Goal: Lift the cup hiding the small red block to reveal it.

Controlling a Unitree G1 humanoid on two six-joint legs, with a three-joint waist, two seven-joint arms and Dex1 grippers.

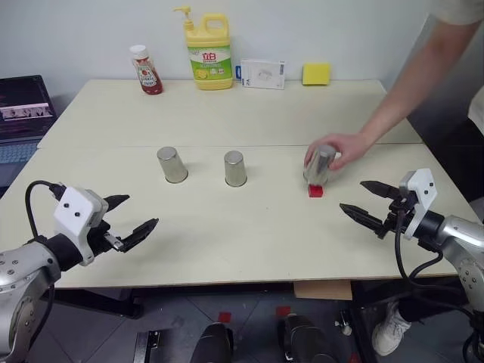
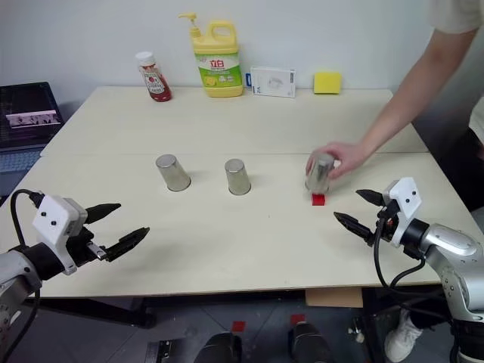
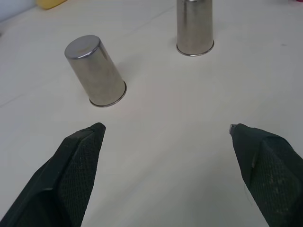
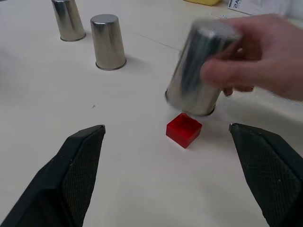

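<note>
My right hand (image 1: 368, 203) hovers above the near edge of the tabletop (image 1: 249, 242), its two black fingers spread wide apart and holding nothing. My left hand (image 1: 128, 218) hovers likewise at the other end of that edge, fingers also wide apart and empty.

Just beyond my right hand lies the small red block (image 1: 315, 190), bare on the tabletop and in plain sight. A person's hand (image 1: 338, 149) grips the cup (image 1: 320, 164) right behind the block, tilted, its rim beside the block, not over it. Farther from the block, toward my left hand, two more steel cups (image 1: 235, 169) (image 1: 172, 165) stand upside down, well apart.

As I judge it, my part has not begun: the block is not yet hidden, so the setup appears unfinished. Finding and lifting the right cup all remains.
</note>
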